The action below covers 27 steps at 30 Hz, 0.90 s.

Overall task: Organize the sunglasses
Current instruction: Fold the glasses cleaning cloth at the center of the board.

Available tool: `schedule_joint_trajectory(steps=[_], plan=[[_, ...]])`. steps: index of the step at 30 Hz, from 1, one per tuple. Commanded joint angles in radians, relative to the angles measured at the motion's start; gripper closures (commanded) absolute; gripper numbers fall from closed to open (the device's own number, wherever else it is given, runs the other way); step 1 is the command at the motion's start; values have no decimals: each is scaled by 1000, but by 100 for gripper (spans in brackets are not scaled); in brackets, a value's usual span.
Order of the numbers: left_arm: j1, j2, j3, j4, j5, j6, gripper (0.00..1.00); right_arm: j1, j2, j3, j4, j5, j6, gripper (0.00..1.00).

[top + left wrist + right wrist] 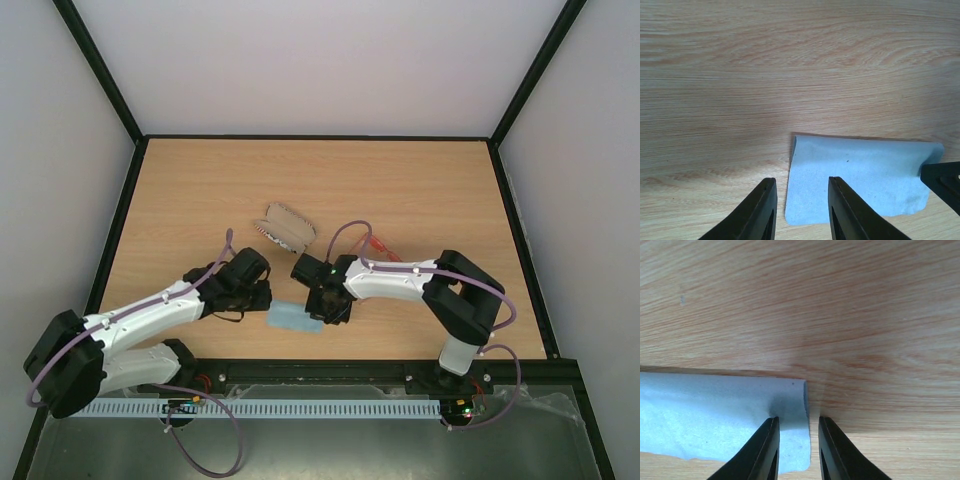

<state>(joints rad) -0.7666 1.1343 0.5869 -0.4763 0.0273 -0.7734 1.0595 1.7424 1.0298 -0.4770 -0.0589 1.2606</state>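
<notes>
Beyond right arm (pixel 400 280), sunglasses (pixel 380 245) lie clear of right fingers (pixel 765 450).

Blue cloth (pixel 710 412) edge between jaws

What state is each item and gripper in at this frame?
Glasses case: open.
Sunglasses: on table outside case, partly hidden.
Blue cloth: flat on table, seemingly folded.
Left gripper: jaws open astride cloth edge.
Right gripper: jaws open astride opposite edge.
</notes>
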Motion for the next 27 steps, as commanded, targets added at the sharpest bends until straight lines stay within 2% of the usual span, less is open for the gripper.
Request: schedule_joint_trajectory(steps=[1, 9, 12, 27], plan=[[12, -22, -10, 0, 15, 7, 69, -1, 20, 16, -89, 19, 15, 77], [16, -28, -10, 2, 17, 8, 69, 0, 38, 17, -91, 13, 10, 77], [19, -30, -10, 2, 19, 7, 69, 2, 55, 22, -97, 14, 6, 81], [33, -39, -11, 5, 25, 9, 69, 6, 131, 62, -111, 32, -20, 88]])
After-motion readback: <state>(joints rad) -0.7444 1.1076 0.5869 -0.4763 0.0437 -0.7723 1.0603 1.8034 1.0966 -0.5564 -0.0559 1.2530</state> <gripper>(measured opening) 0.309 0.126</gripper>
